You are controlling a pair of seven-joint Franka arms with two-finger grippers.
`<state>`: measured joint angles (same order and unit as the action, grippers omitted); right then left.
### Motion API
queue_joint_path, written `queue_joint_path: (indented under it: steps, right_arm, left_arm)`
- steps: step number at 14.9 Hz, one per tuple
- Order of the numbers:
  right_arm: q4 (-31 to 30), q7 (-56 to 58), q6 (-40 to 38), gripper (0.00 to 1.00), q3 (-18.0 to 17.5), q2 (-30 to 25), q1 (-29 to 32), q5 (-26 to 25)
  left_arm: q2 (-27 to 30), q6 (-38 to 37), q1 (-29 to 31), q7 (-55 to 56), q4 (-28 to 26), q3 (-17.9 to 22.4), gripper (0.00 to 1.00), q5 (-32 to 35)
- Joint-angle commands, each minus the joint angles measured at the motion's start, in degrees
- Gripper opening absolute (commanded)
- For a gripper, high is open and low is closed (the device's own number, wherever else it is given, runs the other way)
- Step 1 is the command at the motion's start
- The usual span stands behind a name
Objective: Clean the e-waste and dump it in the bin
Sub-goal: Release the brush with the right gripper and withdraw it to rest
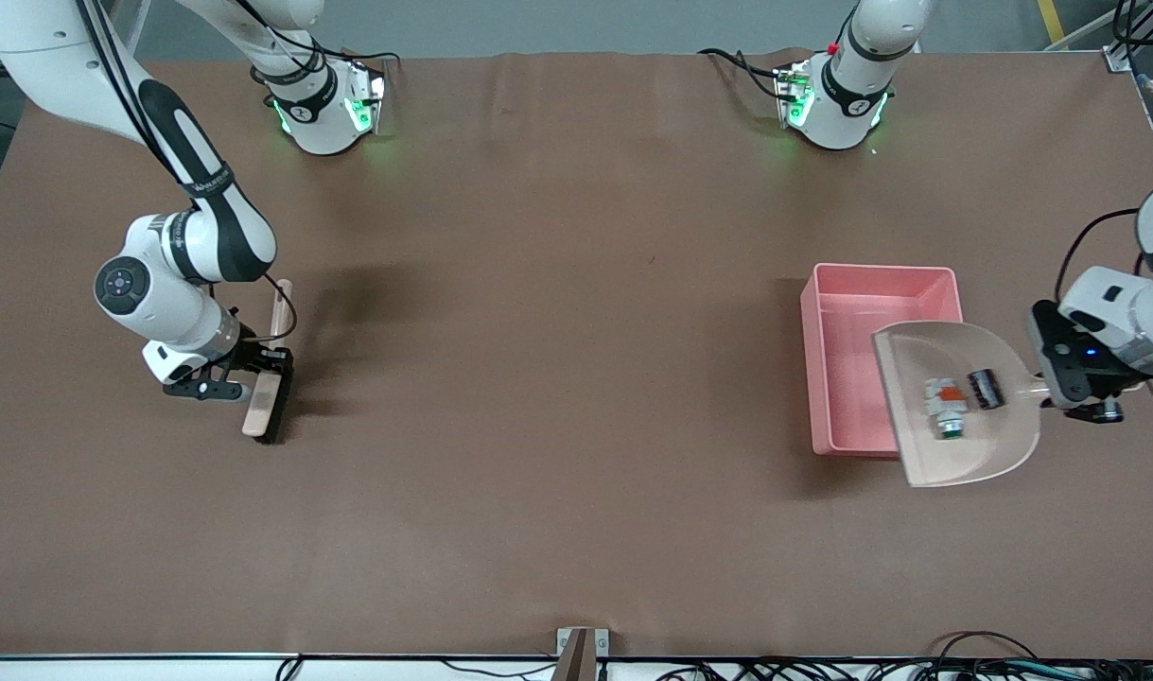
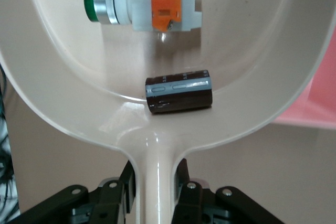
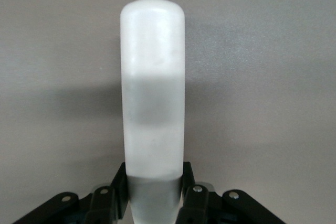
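Observation:
My left gripper (image 1: 1049, 390) is shut on the handle of a beige dustpan (image 1: 954, 454) and holds it over the pink bin's (image 1: 846, 284) corner nearer the camera, at the left arm's end. Both e-waste parts lie in the pan: the white piece with green and orange bits (image 1: 945, 405) and the dark cylinder (image 1: 987, 388). The left wrist view shows my left gripper (image 2: 156, 187) on the dustpan (image 2: 63, 93), with the white piece (image 2: 152, 6), the cylinder (image 2: 179, 92) and an edge of the bin (image 2: 315, 108). My right gripper (image 1: 269, 364) is shut on a brush (image 1: 259, 407).
The brush has a pale handle (image 3: 152, 93) and black bristles, and is held low over the brown table (image 1: 557, 378) at the right arm's end, with my right gripper (image 3: 154, 192) around the handle. A small bracket (image 1: 581, 648) sits at the table's front edge.

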<state>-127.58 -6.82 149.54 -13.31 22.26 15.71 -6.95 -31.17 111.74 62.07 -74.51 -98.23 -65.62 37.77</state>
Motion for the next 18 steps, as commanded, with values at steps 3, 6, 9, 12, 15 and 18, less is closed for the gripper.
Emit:
queue_joint_path:
  steps: [3, 6, 9, 12, 15, 18]
  right_arm:
    - [1.4, 0.1, 0.4, 0.78, -0.9, 0.3, 1.5, -1.9]
    - [9.1, 0.1, -10.4, 1.0, -1.1, -0.1, 1.0, -1.9]
    - [17.3, 1.5, -21.6, 1.0, -1.4, -1.6, 0.7, -2.1]
    - [18.9, 4.4, -29.3, 1.0, -1.5, -9.0, 1.2, -1.9]
    - [22.5, 4.4, -39.6, 1.0, -1.7, -16.1, 0.7, -1.1]
    - [26.8, 5.7, -49.4, 1.0, -1.6, -20.1, 0.6, 2.4]
  left_arm:
    - [1.5, -0.4, 1.1, -0.5, -1.1, -0.7, 0.07, 1.8]
    - [1.6, -0.4, 1.1, -0.5, -1.2, -0.7, 0.07, 1.8]
    - [1.8, -0.4, 1.1, -0.5, -1.8, -0.8, 0.07, 1.9]
    - [2.5, -0.4, 1.0, -0.6, -2.8, -0.2, 0.05, 3.1]
    - [3.6, -0.4, 1.0, -0.7, -5.5, 0.7, 0.05, 7.5]
    - [7.6, -0.1, 0.6, -0.5, -9.0, 1.1, 0.05, 9.8]
